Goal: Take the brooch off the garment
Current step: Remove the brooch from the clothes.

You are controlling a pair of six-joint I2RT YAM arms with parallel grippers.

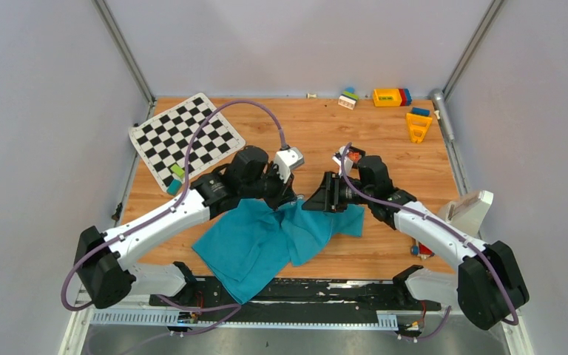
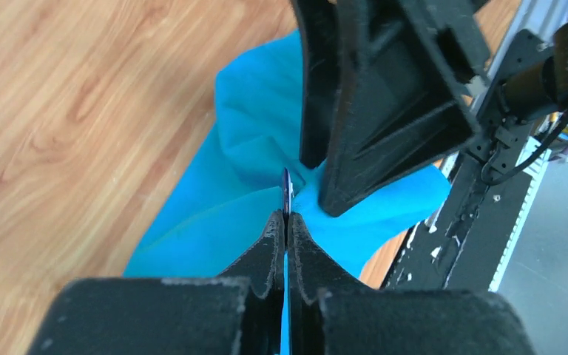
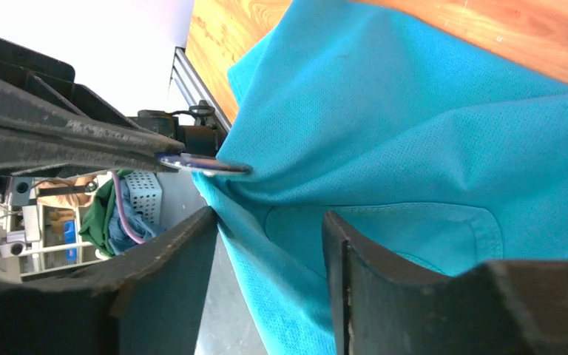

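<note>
Left pincer [image 2: 286, 220] pinches thin flat brooch [image 3: 203, 164] at soft teal mesh garment [image 3: 414, 133]; right pincer [image 3: 268, 219] spread

A checkered mat [image 1: 186, 137] lies far left, colourful toy blocks [image 1: 387, 97] far right

White arm links [image 1: 164, 219], black joints [image 1: 247, 173] — purple cables [image 1: 189, 157] alongside.

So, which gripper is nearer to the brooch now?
Left. The left gripper is shut on the brooch itself. The right gripper is open close beside it, with the garment between its jaws.
</note>
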